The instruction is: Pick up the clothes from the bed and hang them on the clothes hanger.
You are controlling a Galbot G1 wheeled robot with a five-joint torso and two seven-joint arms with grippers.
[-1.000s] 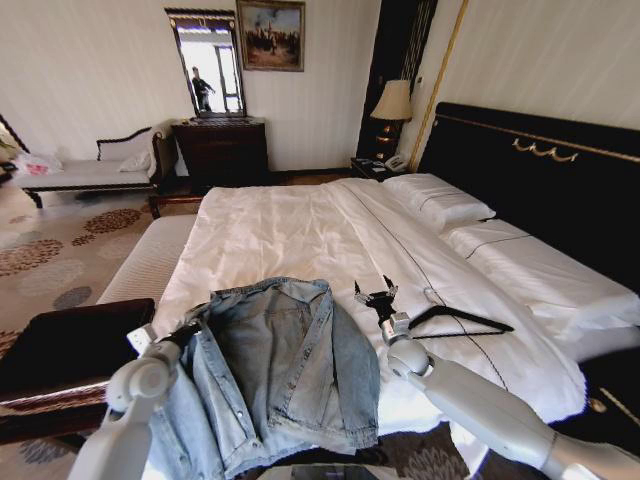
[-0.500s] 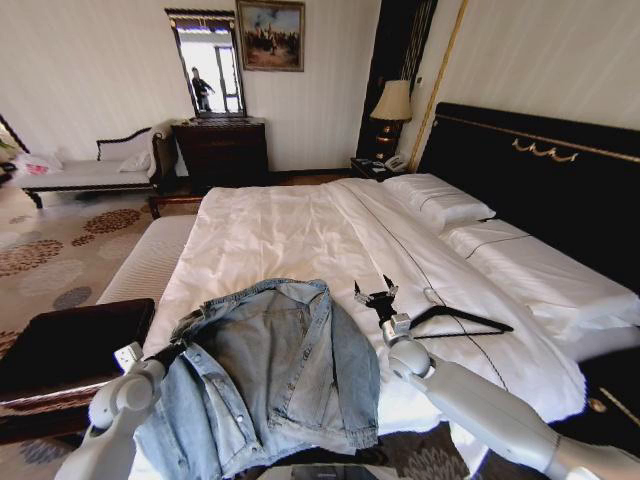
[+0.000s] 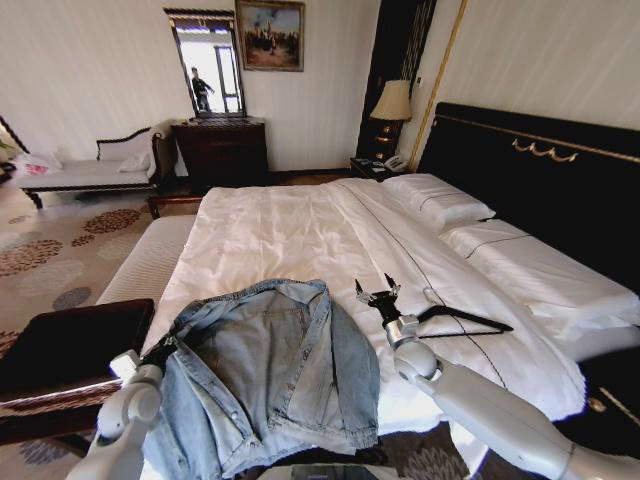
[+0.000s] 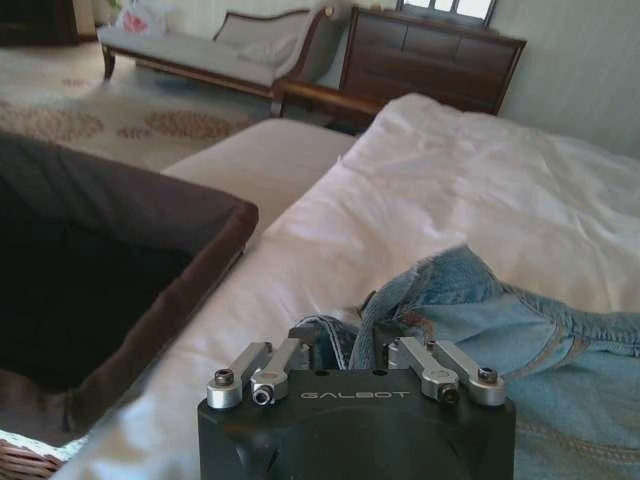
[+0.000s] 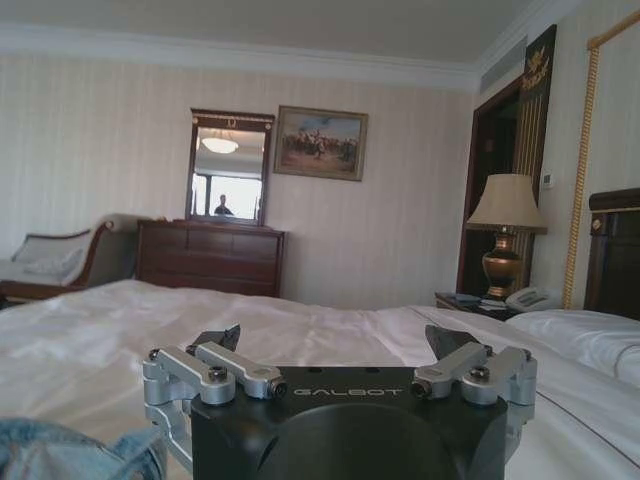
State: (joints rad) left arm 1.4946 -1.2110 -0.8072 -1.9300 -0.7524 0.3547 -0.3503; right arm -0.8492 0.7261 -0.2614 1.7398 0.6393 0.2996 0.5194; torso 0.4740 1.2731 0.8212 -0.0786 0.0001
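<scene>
The clothes (image 3: 275,365), a light blue denim jacket, lie spread open near the foot of the bed (image 3: 280,225). My left gripper (image 3: 160,352) is at the jacket's left edge; in the left wrist view it (image 4: 362,345) is opening around a bunched fold of denim (image 4: 440,285). Right of the jacket, my right gripper (image 3: 378,292) stands open above the sheet, fingers pointing up and apart (image 5: 335,345). Just beyond it, the black clothes hanger (image 3: 465,320) lies flat on the sheet. A corner of the jacket (image 5: 70,450) shows in the right wrist view.
A dark-lined wicker basket (image 3: 70,345) stands close against the bed's left side by my left arm. Pillows (image 3: 435,200) and the black headboard (image 3: 540,185) are at the right. A daybed (image 3: 90,170), dresser (image 3: 222,150) and lamp (image 3: 392,105) line the far wall.
My left arm has drawn down and to the left, pulling the jacket's left edge with it, so the jacket lies spread wider. The right arm has hardly moved.
</scene>
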